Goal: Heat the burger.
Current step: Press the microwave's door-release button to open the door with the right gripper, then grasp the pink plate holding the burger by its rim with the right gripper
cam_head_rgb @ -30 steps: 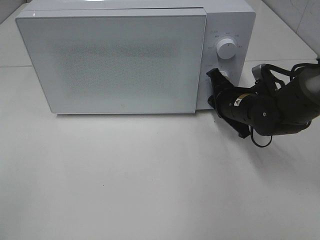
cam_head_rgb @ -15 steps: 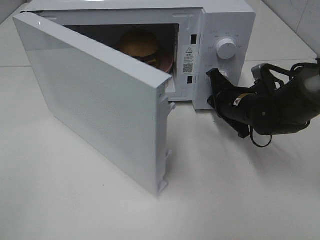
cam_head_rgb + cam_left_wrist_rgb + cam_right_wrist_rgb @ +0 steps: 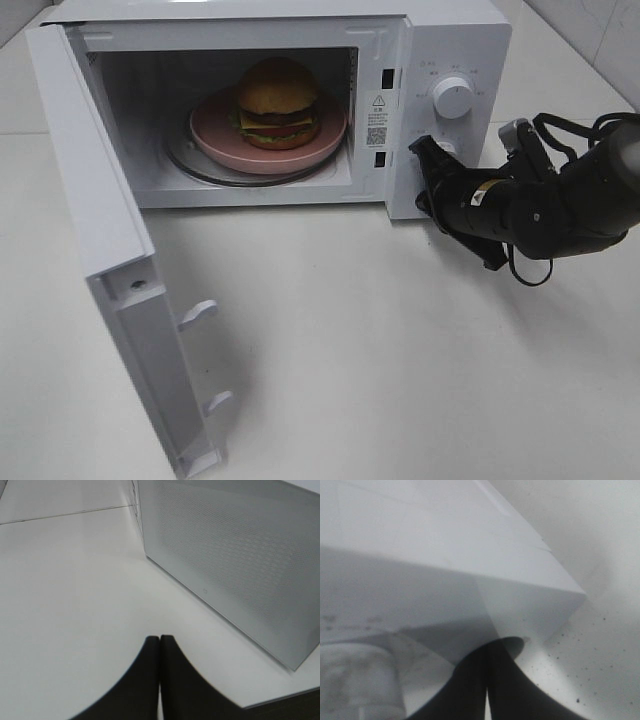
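Note:
The burger (image 3: 277,100), with its golden bun and dark patty, sits on a round pink plate (image 3: 215,140) on the turntable inside the white microwave (image 3: 455,35). The microwave door (image 3: 90,210) hangs wide open to the left. My right gripper (image 3: 420,150) is shut, its tip at the lower button (image 3: 447,148) of the control panel, below the round knob (image 3: 452,97). In the right wrist view the shut right gripper (image 3: 487,652) points at the microwave body. My left gripper (image 3: 160,640) is shut and empty over bare table, beside the door's outer face (image 3: 235,555).
The open door juts out over the front left of the white table (image 3: 400,360). My right arm (image 3: 550,205) lies along the table to the right of the microwave. A tiled wall (image 3: 600,40) rises at the back right.
The microwave door has swung from closed to wide open, so the burger and plate now show. My right gripper has stayed at the lower button.

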Motion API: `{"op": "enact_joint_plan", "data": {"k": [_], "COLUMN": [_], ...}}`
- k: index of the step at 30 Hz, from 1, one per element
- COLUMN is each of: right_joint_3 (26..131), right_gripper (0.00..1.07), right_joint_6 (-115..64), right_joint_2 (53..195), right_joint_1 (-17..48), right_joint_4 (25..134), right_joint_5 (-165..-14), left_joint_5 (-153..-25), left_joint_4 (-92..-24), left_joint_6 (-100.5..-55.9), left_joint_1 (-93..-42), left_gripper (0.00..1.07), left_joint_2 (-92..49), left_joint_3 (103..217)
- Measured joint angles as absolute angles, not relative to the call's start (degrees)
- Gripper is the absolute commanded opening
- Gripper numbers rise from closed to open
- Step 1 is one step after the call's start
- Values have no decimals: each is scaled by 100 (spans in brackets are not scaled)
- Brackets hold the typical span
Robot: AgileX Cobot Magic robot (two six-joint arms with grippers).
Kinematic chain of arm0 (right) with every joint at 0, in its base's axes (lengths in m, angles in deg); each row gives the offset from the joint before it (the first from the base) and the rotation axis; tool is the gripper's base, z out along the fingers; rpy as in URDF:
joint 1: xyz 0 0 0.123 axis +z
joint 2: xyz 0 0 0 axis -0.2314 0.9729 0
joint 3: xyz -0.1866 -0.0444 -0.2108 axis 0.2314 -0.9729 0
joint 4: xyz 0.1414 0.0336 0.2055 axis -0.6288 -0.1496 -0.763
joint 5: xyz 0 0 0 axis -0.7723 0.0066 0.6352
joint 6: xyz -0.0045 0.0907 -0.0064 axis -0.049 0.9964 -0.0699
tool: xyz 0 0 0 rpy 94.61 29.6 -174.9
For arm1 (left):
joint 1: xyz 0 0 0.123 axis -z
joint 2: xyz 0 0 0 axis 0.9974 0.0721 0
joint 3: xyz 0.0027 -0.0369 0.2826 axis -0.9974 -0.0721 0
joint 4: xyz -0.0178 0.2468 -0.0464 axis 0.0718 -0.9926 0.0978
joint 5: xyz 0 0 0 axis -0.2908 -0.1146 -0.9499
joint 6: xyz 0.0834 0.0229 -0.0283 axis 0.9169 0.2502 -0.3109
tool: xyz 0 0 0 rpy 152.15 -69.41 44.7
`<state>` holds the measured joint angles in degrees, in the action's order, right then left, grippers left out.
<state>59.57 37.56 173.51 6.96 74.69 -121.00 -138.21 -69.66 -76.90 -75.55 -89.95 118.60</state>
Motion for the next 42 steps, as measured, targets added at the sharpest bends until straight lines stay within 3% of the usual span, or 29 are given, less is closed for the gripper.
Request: {"op": "enact_joint_plan", "data": {"k": [17,31,42], "right_joint_3": [5177,5149,5160], "right_gripper": [0,0,2], "right_joint_6": [2048,192,-622], "right_joint_2": [16251,15122,14716], "right_joint_1": [685,685,685], "right_joint_4": [7933,9520,9767], "right_joint_5": [-11791,-9527,-7648], "left_joint_5": [-13821,-13821,-13821], "left_joint_4": [-6966,-6966,-6966], "left_joint_6": [-7690,-7690,-7690], "left_joint_1": [-7555,-7555,-7555], "left_gripper": [0,0,0], "left_joint_2": [-8995,-8995,-8995], "left_joint_3": [11860,11860,11860]}}
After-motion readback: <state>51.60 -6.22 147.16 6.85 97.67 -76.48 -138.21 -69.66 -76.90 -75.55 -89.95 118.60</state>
